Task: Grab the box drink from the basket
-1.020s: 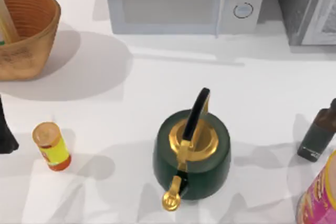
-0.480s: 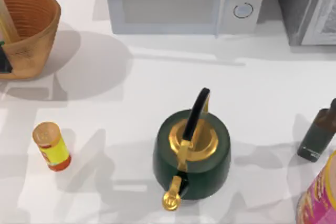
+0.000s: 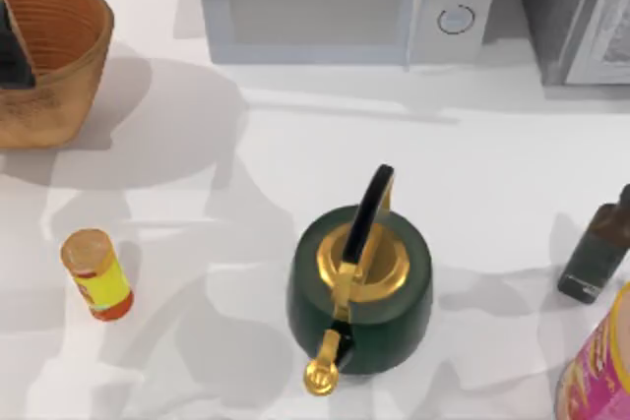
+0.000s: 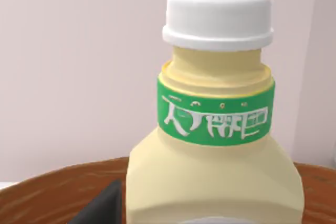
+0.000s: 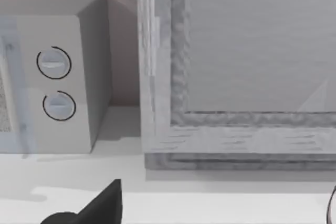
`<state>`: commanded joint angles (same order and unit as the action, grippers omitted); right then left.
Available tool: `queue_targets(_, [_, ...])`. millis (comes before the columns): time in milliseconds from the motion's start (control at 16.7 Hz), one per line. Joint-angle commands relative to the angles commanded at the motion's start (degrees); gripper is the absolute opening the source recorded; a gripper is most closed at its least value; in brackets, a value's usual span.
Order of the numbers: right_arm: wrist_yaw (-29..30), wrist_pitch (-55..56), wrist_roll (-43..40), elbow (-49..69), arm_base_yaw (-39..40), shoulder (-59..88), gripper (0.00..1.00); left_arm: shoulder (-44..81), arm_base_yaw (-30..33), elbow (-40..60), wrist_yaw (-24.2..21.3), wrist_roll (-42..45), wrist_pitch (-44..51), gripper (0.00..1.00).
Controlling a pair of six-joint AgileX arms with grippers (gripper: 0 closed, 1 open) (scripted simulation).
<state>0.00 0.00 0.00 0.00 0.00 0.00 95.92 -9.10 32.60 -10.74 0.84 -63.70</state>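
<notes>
Now my left claw (image 3: pixel 12 51) hangs inside basket (image 3: pixel 69 56), right at box drink (image 4: pixel 215 129); can't tell if fingers apart/together.

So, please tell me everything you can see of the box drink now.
The box drink is a pale cream-yellow carton, flat-sided below, narrowing to a neck with a green band of white lettering and a white screw cap. It stands upright inside the basket, close before the left gripper. Its lower part is out of view.

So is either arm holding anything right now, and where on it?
Cannot be told. The left gripper is over the basket, close to the box drink, but no grip is visible.
</notes>
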Motion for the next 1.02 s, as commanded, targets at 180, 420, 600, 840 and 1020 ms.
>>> queue_targets(180, [0.0, 0.0, 0.0, 0.0, 0.0, 0.0, 1.00, 9.1, -0.8, 2.8, -1.0, 0.0, -5.7, 1.00])
queue_targets(420, [0.0, 0.0, 0.0, 0.0, 0.0, 0.0, 1.00, 14.5, -1.4, 4.5, -1.6, -0.1, -9.0, 1.00])
queue_targets(600, [0.0, 0.0, 0.0, 0.0, 0.0, 0.0, 1.00, 14.5, -1.4, 4.5, -1.6, -0.1, -9.0, 1.00])
queue_targets(840, [0.0, 0.0, 0.0, 0.0, 0.0, 0.0, 1.00, 14.0, -1.1, 4.8, -1.3, 0.1, -8.8, 1.00])
queue_targets(1020, [0.0, 0.0, 0.0, 0.0, 0.0, 0.0, 1.00, 16.3, -0.7, 7.8, -0.9, -0.1, -7.4, 1.00])
